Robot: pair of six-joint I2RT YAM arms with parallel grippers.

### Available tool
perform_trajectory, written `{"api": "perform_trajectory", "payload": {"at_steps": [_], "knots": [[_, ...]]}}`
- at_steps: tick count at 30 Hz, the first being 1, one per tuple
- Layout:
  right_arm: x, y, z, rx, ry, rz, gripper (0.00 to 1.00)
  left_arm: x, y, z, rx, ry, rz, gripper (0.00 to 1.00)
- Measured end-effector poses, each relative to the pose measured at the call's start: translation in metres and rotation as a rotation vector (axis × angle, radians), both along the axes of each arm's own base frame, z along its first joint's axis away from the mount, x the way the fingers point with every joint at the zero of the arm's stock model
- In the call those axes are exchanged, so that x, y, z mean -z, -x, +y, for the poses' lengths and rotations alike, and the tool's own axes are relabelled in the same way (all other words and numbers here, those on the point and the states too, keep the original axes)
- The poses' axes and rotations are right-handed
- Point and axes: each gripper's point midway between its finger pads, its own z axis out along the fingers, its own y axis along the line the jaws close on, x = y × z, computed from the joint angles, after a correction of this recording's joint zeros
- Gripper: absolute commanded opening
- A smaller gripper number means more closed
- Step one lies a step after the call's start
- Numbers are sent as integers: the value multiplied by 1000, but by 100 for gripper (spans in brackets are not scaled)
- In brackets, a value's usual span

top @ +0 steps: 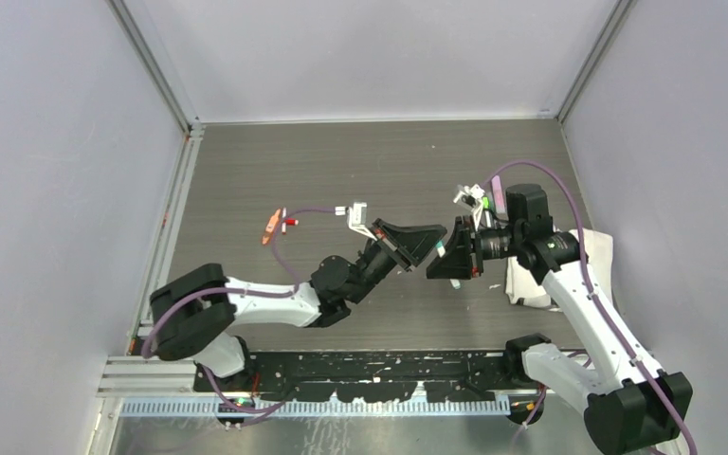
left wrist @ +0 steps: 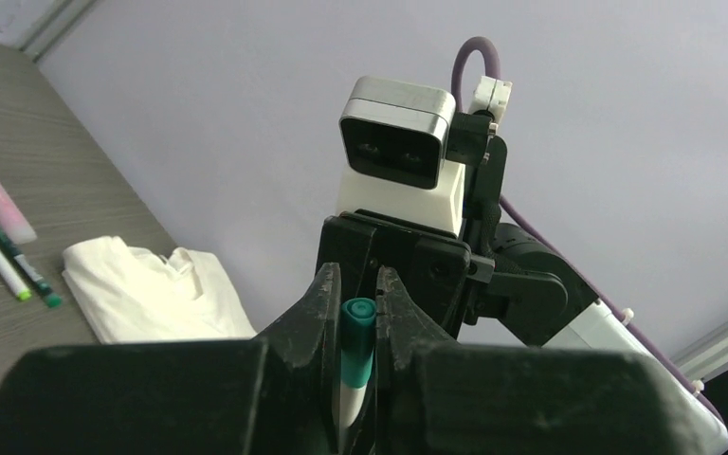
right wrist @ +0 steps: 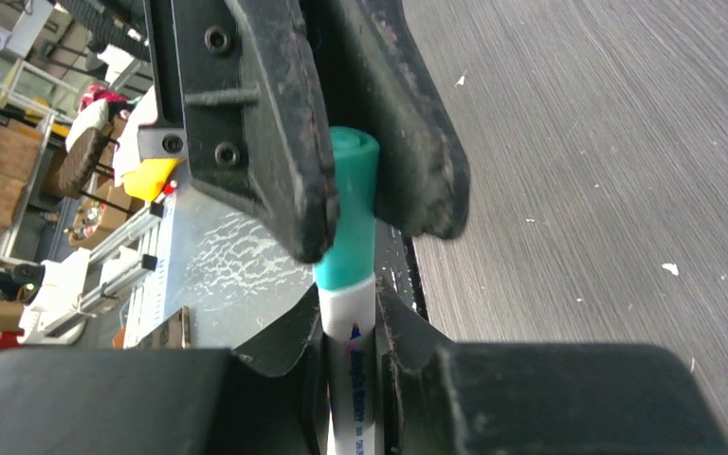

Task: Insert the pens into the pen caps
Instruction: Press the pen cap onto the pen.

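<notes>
A white pen point(right wrist: 351, 379) is clamped by its body in my right gripper point(right wrist: 349, 315), which is shut on it. A teal pen cap point(right wrist: 349, 237) sits flush on the pen's end. My left gripper point(left wrist: 358, 284) is shut on that cap point(left wrist: 357, 341), and its fingers point(right wrist: 265, 114) show from the other side. In the top view both grippers meet tip to tip over the table's middle, left point(top: 431, 254) and right point(top: 447, 254), with the pen point(top: 441, 248) between them.
An orange cap point(top: 270, 227) and a red piece point(top: 291, 223) lie at the back left. More pens point(top: 482, 202) and a pink-purple piece point(top: 498, 194) lie at the back right. A white cloth point(top: 531, 284) lies under the right arm.
</notes>
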Motion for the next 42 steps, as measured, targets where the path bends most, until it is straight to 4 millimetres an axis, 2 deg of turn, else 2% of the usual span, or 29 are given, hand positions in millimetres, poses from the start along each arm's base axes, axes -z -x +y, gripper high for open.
{"api": "perform_trajectory", "payload": {"at_steps": [6,18,22,27,29,32,35,38,42], "knots": [[10,-2,-5,45,39,50,1,6,-3,-14,26,43,25,0],[8,1,-5,40,24,85,1,11,6,-15,59,31,46,1],[11,3,-4,20,7,100,1,19,9,-9,68,58,61,3],[8,-7,-1,-1,-26,44,1,17,-3,1,57,52,53,32],[4,-20,0,3,-43,-22,1,19,0,2,81,-13,46,45],[1,-33,0,20,-55,-77,1,8,8,6,103,-116,3,62],[-2,-46,1,37,-57,-135,1,-22,22,14,131,-166,-63,71],[0,-57,1,61,-47,-157,1,-58,35,28,144,-168,-137,73],[-1,-62,2,70,-51,-161,1,-78,38,49,110,-187,-198,73]]}}
